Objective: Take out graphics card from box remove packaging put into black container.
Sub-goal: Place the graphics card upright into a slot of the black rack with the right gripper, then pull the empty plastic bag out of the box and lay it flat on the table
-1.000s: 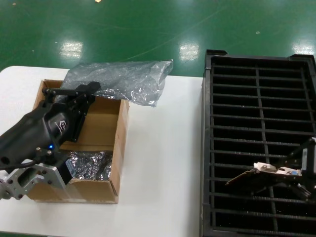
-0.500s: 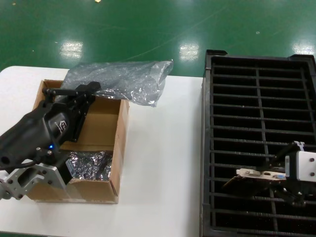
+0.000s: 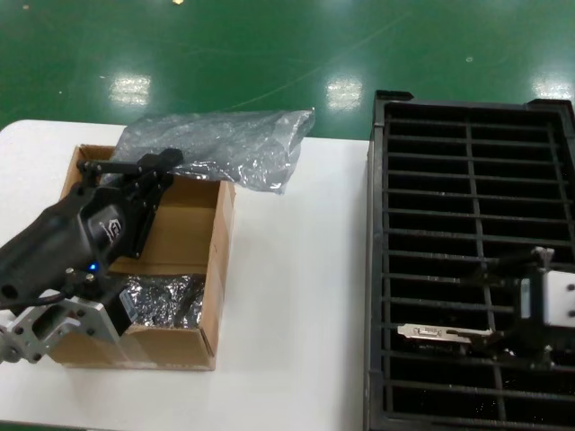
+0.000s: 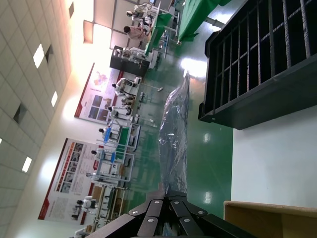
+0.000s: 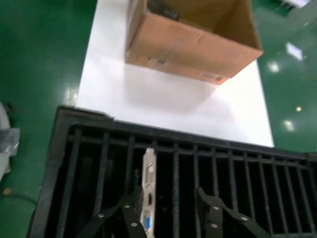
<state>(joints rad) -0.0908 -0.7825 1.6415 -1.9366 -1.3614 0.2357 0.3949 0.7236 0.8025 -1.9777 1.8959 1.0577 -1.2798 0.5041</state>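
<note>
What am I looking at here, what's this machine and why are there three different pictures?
It's a two-armed robot unpacking computer parts. One picture comes from its head, looking down at a white table; the other two come from cameras on its wrists. On the table sit a cardboard box, with shiny bagged bundles inside, an empty plastic bag behind it, and a black slotted container. The left gripper hangs over the box. The right gripper is over the container, its fingers spread either side of a graphics card standing in a slot.
</note>
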